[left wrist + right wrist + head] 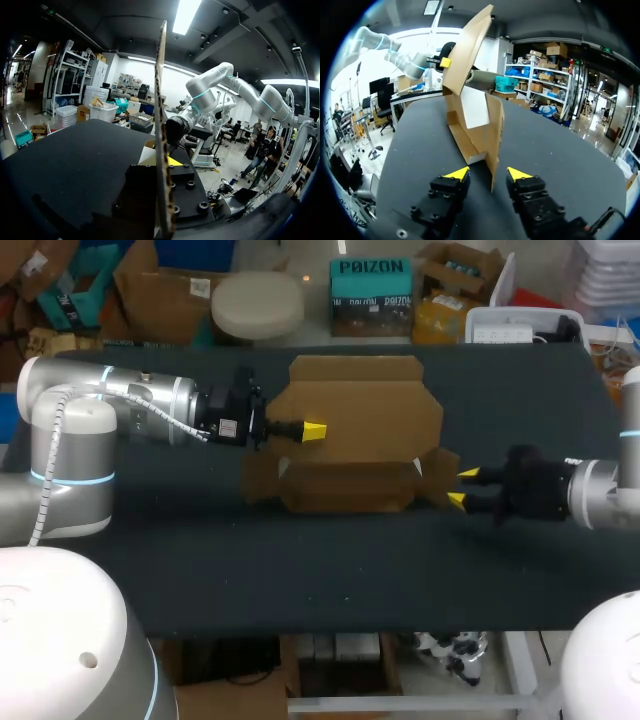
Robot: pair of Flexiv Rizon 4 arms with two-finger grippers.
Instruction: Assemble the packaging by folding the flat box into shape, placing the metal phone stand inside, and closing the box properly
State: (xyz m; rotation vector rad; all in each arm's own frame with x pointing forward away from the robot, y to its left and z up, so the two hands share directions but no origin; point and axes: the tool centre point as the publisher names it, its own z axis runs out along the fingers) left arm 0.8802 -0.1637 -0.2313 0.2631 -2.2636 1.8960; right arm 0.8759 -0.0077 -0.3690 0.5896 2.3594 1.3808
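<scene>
Cardboard box (350, 455) stood half-folded mid-table, well apart from the table (300, 580) edges, its far panel lifted and clenched by the left gripper (312, 431). Right gripper (461, 487) hung released, fingers spread either side of the box's end flap edge.

I am working in a robot lab, a kind of workshop. I can tell because a wide, flat black work table (330, 580) fills the middle of the head view. Two big, round, silver metal robot arms with glowing blue rings reach over it. My left arm (130, 400) comes in from one side and my right arm (600, 490) from the other. A half-folded brown cardboard box (360, 440) sits on the table between them.
</scene>
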